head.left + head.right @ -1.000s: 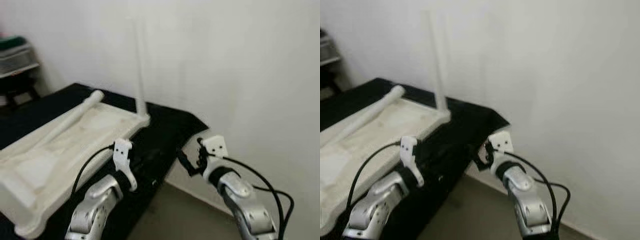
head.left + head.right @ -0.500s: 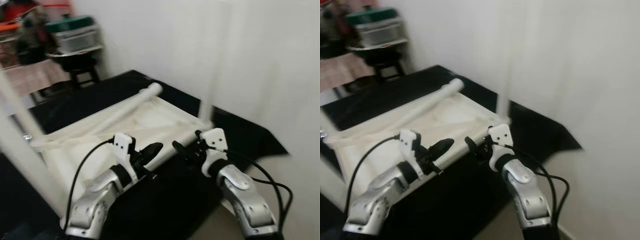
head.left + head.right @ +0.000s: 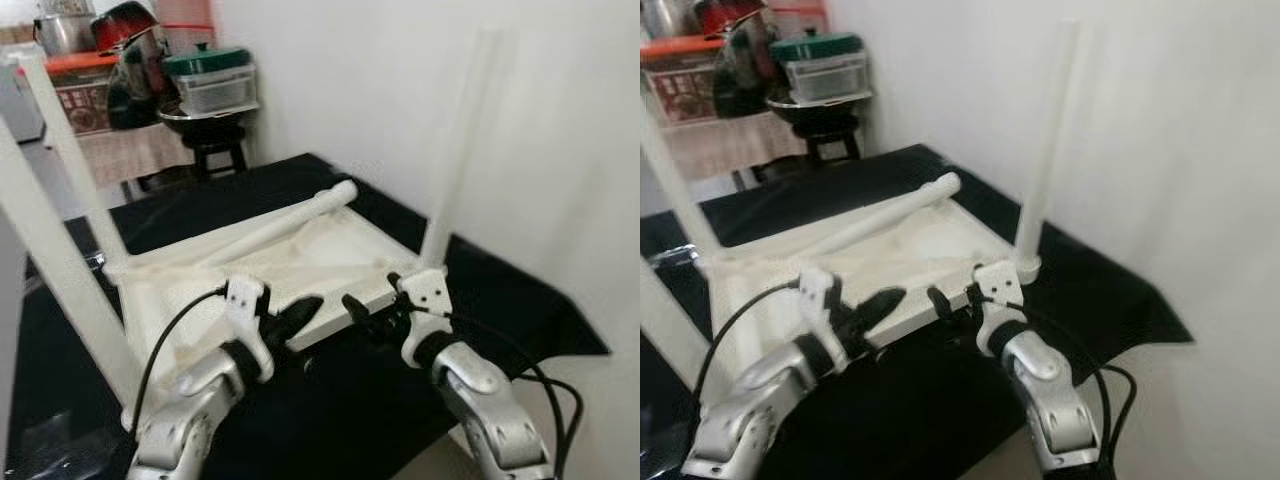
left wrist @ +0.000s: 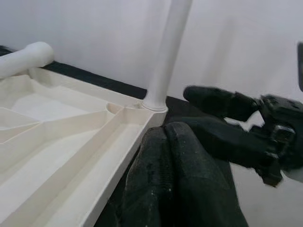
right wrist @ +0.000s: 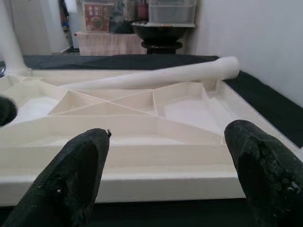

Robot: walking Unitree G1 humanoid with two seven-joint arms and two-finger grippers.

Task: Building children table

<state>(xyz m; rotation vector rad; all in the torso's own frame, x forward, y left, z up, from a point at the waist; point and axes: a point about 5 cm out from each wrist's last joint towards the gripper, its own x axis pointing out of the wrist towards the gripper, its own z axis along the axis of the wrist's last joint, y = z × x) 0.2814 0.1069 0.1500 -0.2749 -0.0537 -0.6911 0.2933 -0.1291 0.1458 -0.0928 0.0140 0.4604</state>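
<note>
Your work surface is the black mat [image 3: 500, 300] spread over a raised table top against the white wall [image 3: 560, 120]. On it the white children's table [image 3: 290, 260] lies upside down, its ribbed underside facing up, reaching from the middle of the mat toward the wall-side edge. Three legs already stand upright: one at the corner nearest the wall [image 3: 455, 150] and two at the mat's left edge [image 3: 60, 260]. The fourth leg [image 3: 265, 225] lies loose across the underside, its rounded end pointing at the far corner, so that leg looks like the one left to fit.

Both arms hover over the table's near edge. The right pincer [image 5: 168, 165] has its fingers spread wide, empty, facing the near rim squarely. The left pincer [image 4: 165, 156] has its two fingers pressed together with nothing between them, just beside the wall-side corner.

To do this step well, I would reach over the rim with the open right pincer and take the loose leg near its middle, where it balances. Lift it clear of the ribs before swinging it. Keep the left pincer low against the rim to steady the tabletop, clear of the standing corner leg, which a sideways knock could loosen.
</note>
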